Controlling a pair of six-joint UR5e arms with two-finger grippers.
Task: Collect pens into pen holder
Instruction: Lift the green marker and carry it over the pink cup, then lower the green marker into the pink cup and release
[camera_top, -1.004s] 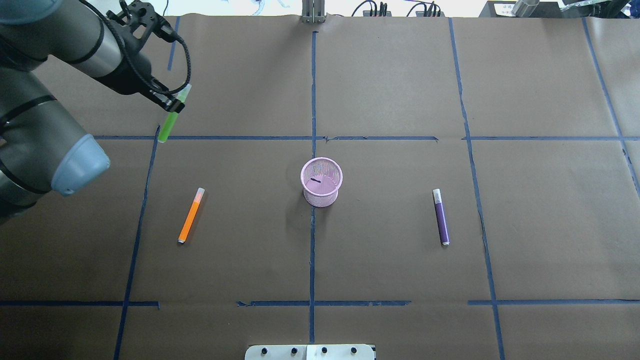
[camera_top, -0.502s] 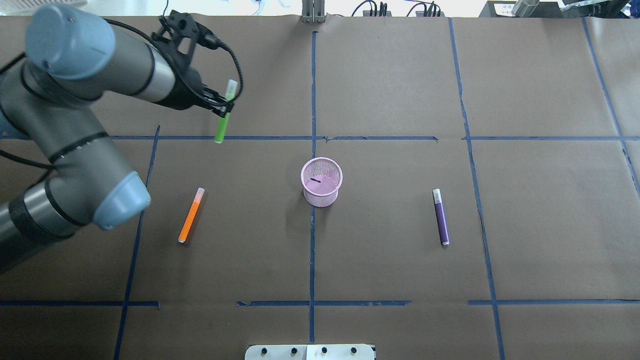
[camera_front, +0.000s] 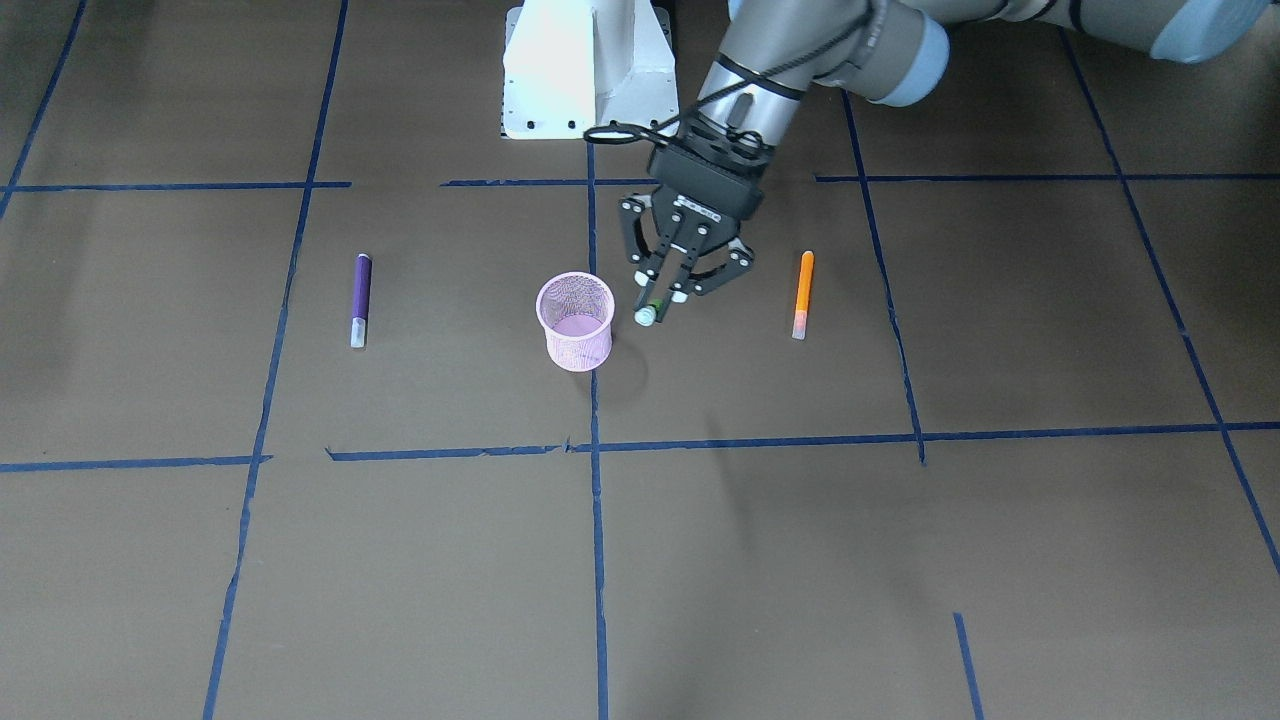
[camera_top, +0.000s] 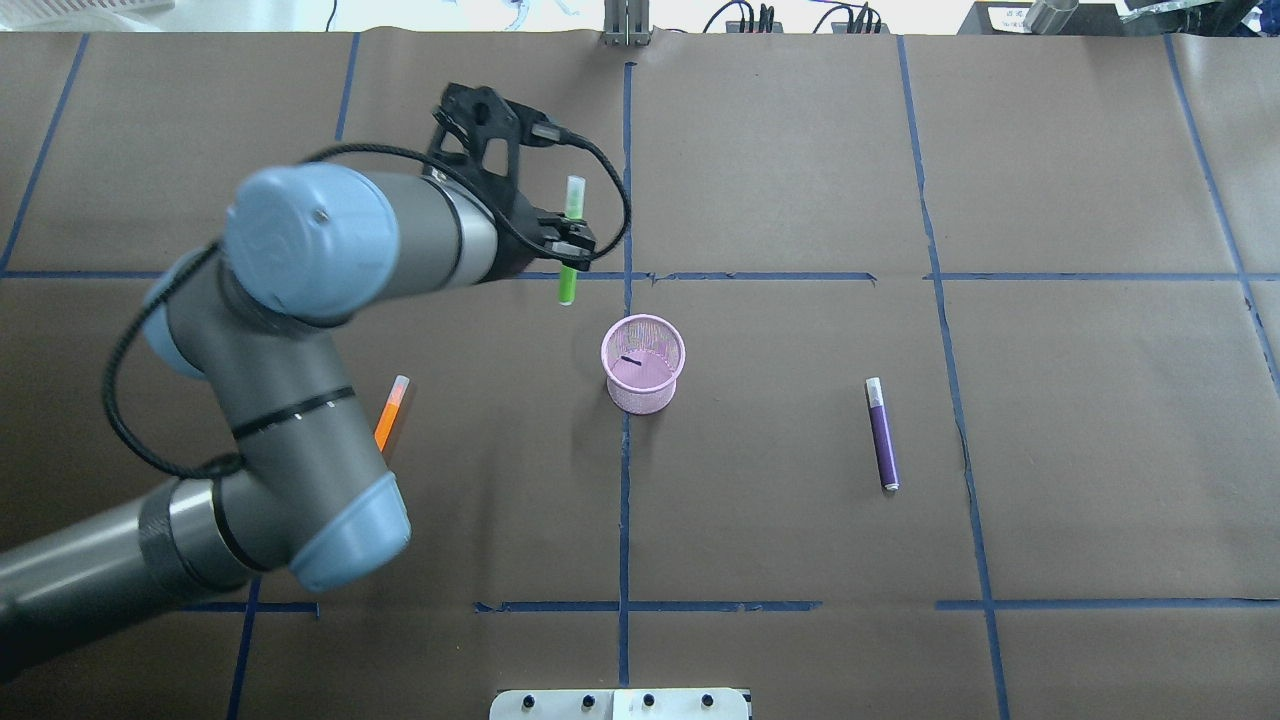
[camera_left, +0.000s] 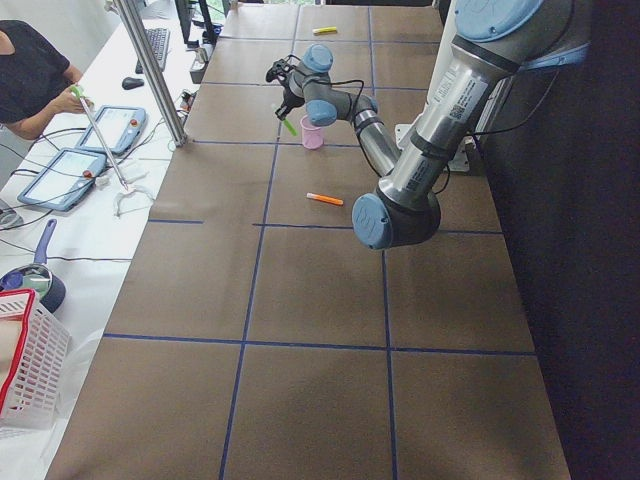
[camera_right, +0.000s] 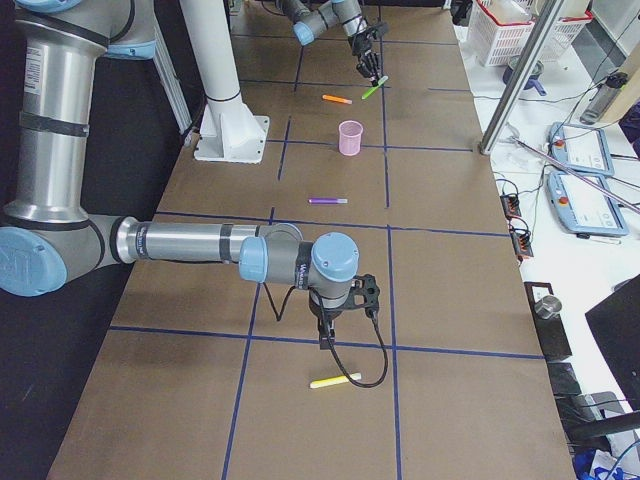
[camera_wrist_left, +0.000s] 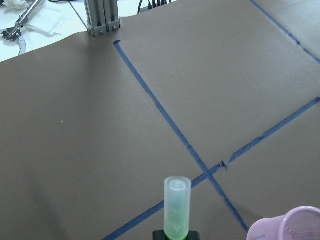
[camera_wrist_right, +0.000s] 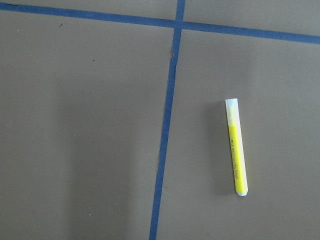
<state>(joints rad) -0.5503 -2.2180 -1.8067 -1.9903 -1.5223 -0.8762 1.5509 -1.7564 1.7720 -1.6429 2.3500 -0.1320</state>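
My left gripper (camera_top: 566, 240) is shut on the green pen (camera_top: 567, 288), which it holds off the table with the pale cap (camera_wrist_left: 177, 200) pointing up and away. It hangs just behind and to the left of the pink mesh pen holder (camera_top: 643, 392), beside the rim and not over it. The orange pen (camera_front: 802, 293) lies flat to the holder's left, partly hidden by my arm in the overhead view. The purple pen (camera_top: 881, 435) lies flat on the holder's right. My right gripper (camera_right: 327, 333) shows only in the exterior right view, empty, and I cannot tell whether it is open or closed.
A yellow pen (camera_wrist_right: 236, 150) lies on the paper below the right wrist, far off at the table's right end (camera_right: 335, 381). Blue tape lines (camera_top: 625, 200) cross the brown paper. A white base plate (camera_front: 590, 70) stands by the robot. A person sits at the side bench (camera_left: 30, 75).
The left arm has swung to the right with the green pen in its grip, from further left to just beside the pen holder. Nothing else moved.
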